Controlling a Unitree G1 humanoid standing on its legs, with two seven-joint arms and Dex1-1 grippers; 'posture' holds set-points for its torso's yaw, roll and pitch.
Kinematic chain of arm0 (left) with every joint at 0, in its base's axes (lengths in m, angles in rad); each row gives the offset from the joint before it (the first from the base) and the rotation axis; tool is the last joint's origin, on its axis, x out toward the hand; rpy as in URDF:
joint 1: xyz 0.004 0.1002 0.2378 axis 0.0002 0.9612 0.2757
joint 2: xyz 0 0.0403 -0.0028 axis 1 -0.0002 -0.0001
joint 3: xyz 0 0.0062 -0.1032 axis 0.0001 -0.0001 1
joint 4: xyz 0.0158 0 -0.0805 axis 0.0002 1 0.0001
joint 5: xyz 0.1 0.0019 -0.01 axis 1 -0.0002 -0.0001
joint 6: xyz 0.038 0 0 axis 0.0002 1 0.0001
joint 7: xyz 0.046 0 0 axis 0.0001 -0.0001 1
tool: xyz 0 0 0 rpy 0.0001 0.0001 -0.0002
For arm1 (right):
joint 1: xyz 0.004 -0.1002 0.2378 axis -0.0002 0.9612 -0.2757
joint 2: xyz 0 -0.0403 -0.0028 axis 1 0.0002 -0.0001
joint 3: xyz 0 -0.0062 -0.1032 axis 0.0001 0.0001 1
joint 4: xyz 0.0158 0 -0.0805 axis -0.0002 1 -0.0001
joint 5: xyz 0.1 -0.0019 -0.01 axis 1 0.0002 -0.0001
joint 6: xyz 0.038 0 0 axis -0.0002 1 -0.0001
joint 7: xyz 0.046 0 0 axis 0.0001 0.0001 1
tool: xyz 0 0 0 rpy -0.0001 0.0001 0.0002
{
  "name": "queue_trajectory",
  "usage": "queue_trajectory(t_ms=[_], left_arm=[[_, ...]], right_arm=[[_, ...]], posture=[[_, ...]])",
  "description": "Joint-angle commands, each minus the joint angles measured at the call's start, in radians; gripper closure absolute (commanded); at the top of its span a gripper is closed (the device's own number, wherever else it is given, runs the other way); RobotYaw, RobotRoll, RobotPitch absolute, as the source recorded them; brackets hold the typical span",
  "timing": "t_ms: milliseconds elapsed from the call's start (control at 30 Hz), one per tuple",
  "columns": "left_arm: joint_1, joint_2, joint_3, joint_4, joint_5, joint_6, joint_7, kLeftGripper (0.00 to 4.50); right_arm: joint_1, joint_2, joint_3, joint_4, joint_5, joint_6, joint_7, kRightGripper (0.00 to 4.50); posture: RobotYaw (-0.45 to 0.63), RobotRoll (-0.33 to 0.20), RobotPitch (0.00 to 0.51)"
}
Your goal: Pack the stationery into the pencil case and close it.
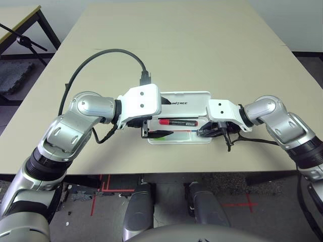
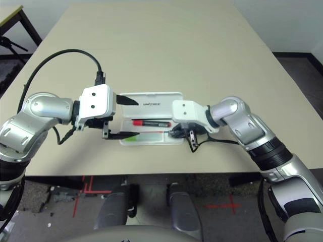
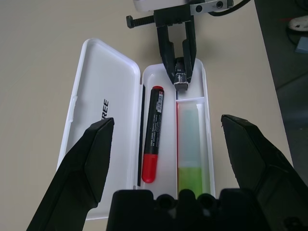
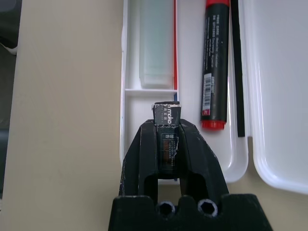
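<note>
I'm on the last item: highlighter (image 3: pixel 194 149) and red-and-black marker (image 3: pixel 152 132) already lie in the open pencil case (image 1: pixel 204 140), marker in the far channel next to the lid hinge, highlighter in the near one. The case sits mid-worktop (image 1: pixel 166 45), lid (image 3: pixel 103 110) flat open on the far side.

R gripper (image 4: pixel 167 126) has its fingers pinching the small dark block (image 4: pixel 166 115), holding it over the small end compartment at the right end of the case, just past the divider from the highlighter's cap. I can't tell if the block's touching the tray floor yet. L gripper (image 3: pixel 166 139) hovers above the left end of the case, fingers spread wide, holding nothing.

Next, as I judge it: ease the block down into that end pocket, let go, back the R arm clear, then swing the lid over and press shut. L looks placed to do the lid.

Views: R wrist cam shows the block's label and the pinch up close; head cams show it small at the R fingertips. L wrist cam gives the whole tray layout w/ both pens; head cams alone show both arms and the case's place on the worktop.
</note>
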Motion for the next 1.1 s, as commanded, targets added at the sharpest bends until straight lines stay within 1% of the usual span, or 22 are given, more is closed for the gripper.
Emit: queue_trajectory(t_ms=[33,67,233,267,300,433,633,700,867,1067,1100], left_arm=[[0.005,0.012,-0.008,-0.007,0.002,0.008,0.003,0.0],[0.005,0.012,-0.008,-0.006,0.002,0.007,0.002,0.0],[0.004,0.012,-0.008,-0.002,0.002,0.005,0.001,0.0],[0.004,0.012,-0.007,-0.001,0.002,0.005,0.001,0.0],[0.004,0.012,-0.007,0.001,0.003,0.003,0.001,0.0],[0.026,0.032,0.001,0.011,0.018,-0.007,0.005,0.0],[0.106,0.082,0.054,0.049,0.014,-0.028,0.01,0.0],[0.121,0.091,0.064,0.075,0.019,-0.044,0.012,0.0],[0.132,0.099,0.07,0.144,0.035,-0.084,0.01,0.0],[0.125,0.092,0.064,0.217,0.051,-0.081,0.023,0.0],[0.119,0.091,0.06,0.25,0.069,-0.082,0.036,0.18]], right_arm=[[-0.001,0.005,-0.004,-0.005,0.0,-0.013,0.01,2.86],[-0.001,0.005,-0.006,-0.007,0.003,-0.014,0.011,2.42],[-0.005,-0.002,-0.03,-0.027,0.031,0.003,0.03,0.62],[-0.008,-0.006,-0.042,-0.029,0.041,0.01,0.033,0.19],[-0.012,-0.011,-0.055,-0.03,0.053,0.02,0.036,0.02],[-0.01,-0.053,-0.167,-0.038,0.133,0.102,0.027,0.02],[0.096,-0.204,-0.381,-0.063,0.3,0.208,0.08,0.02],[0.123,-0.233,-0.425,-0.069,0.337,0.235,0.085,0.02],[0.199,-0.288,-0.47,-0.087,0.38,0.266,0.086,0.02],[0.231,-0.29,-0.462,-0.104,0.384,0.267,0.062,0.02],[0.234,-0.29,-0.46,-0.105,0.382,0.266,0.058,0.0]], posture=[[0.08,0.0,0.123],[0.08,0.0,0.123],[0.07,0.0,0.124],[0.07,0.0,0.125],[0.07,0.0,0.125],[0.09,0.0,0.122],[0.07,0.0,0.115],[0.07,0.0,0.115],[0.05,0.0,0.116],[0.04,0.0,0.118],[0.04,0.0,0.119]])
